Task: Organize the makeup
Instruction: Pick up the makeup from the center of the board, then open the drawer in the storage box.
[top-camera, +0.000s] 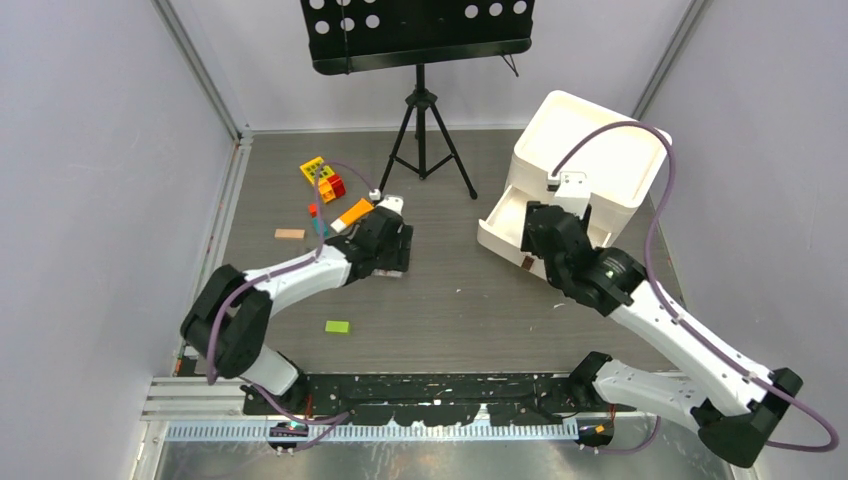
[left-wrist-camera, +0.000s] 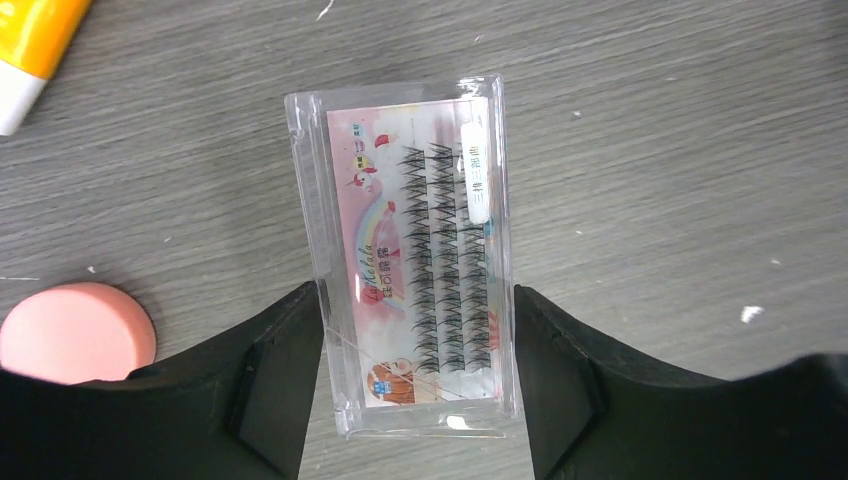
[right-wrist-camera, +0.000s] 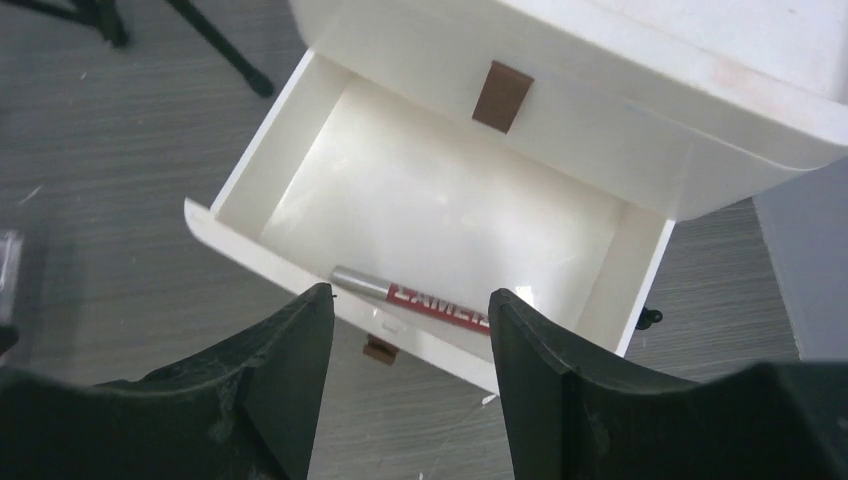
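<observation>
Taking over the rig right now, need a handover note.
Left gripper: fingers shut on the clear lash case, which is held just above the table.
Right gripper: open, empty, above the open drawer.
Done: one red-silver pen in that drawer.
Left to do: stow lash case, pink compact, orange tube beside it.

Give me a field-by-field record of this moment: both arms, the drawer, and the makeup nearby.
left gripper: fingers pressed on both long sides of the clear lash case, which is held just above the table
right gripper: open, empty, above the open drawer
drawer: pulled out of the white box; holds a red-and-silver tube
nearby makeup: pink compact and orange-and-white tube, left of the lash case
</observation>
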